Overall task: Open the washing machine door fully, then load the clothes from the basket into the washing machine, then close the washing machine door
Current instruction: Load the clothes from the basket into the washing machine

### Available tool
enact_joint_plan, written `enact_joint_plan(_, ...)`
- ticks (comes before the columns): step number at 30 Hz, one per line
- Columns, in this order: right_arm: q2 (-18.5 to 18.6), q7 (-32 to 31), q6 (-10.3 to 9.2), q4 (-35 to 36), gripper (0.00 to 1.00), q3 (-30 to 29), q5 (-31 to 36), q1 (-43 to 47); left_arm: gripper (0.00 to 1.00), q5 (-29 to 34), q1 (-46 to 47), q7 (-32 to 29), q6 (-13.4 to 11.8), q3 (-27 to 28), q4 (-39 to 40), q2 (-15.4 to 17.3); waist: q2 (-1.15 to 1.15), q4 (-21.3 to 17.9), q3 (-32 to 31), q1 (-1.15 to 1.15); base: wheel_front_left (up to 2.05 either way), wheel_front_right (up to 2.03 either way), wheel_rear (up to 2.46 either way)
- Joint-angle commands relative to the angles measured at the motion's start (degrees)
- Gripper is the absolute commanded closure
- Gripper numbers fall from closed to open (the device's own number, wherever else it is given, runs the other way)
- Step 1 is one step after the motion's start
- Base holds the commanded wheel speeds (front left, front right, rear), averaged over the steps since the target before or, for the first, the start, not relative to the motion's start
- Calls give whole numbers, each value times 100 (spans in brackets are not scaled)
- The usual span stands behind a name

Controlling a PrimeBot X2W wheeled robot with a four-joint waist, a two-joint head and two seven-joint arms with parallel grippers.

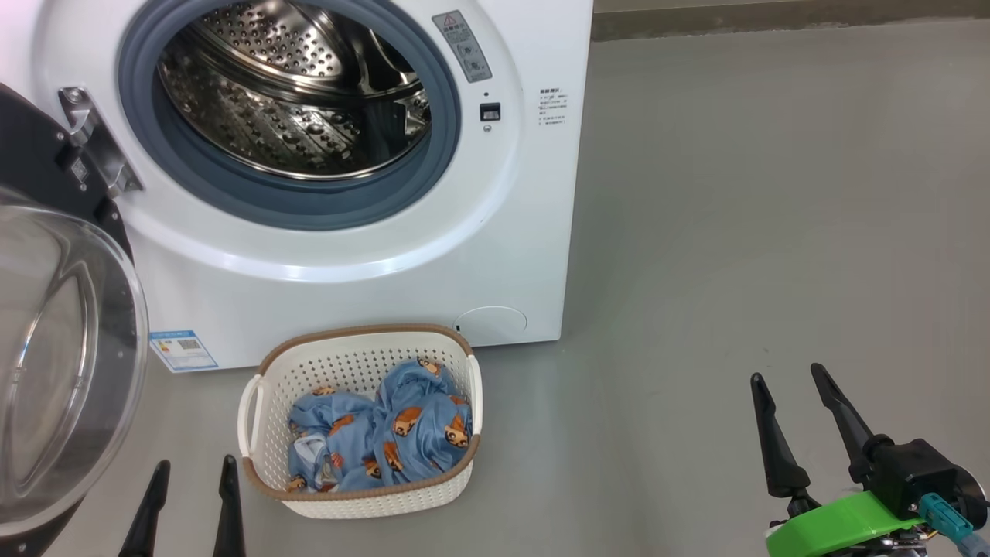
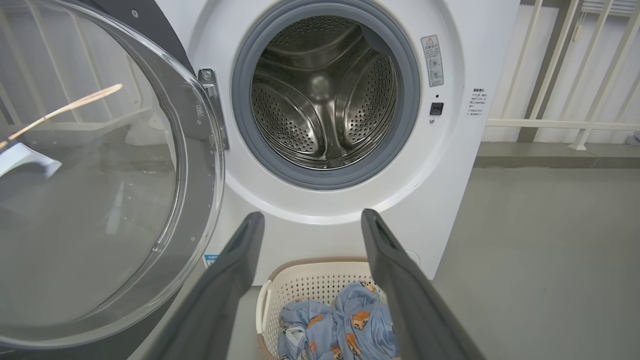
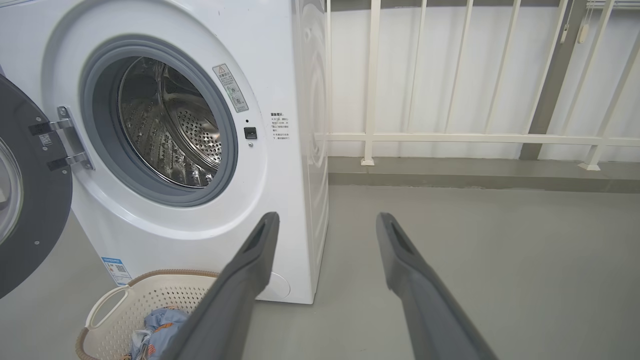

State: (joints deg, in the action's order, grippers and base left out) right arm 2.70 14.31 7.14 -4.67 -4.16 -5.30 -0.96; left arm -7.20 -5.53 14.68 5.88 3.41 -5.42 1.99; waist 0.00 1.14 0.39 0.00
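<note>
door: washing machine door (image 1: pixel 69 348) swung wide on the hinge (image 1: pixel 97 139) at the washing machine (image 1: pixel 371 263) front | clothes (image 1: pixel 387 433): heaped in the basket (image 1: pixel 263 433), just before the machine | left gripper (image 1: pixel 195 463): fingers spread, empty, before the machine, beside the basket | right gripper (image 1: pixel 787 373): fingers spread, empty, well off the machine's latch side

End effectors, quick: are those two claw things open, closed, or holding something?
Left end effector: open, empty.
Right end effector: open, empty.
</note>
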Motion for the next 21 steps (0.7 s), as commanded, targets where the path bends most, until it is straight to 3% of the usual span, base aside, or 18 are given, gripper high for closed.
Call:
enact_joint_plan(1, 18, 69, 35, 126, 0, 170, -44, -22, 0, 33, 227, 32, 43, 203, 103, 89, 0, 10, 2, 0, 90, -90, 0)
enact_joint_plan(14, 18, 69, 35, 149, 0, 168, -75, -40, 0, 36, 288, 32, 86, 314, 224, 88, 0, 55, 87, 0, 162, -162, 0)
enact_joint_plan(21, 18, 69, 35, 129, 0, 141, -94, -78, 0, 45, 355, 32, 96, 354, 177, 88, 0, 58, 180, 0, 97, -97, 0)
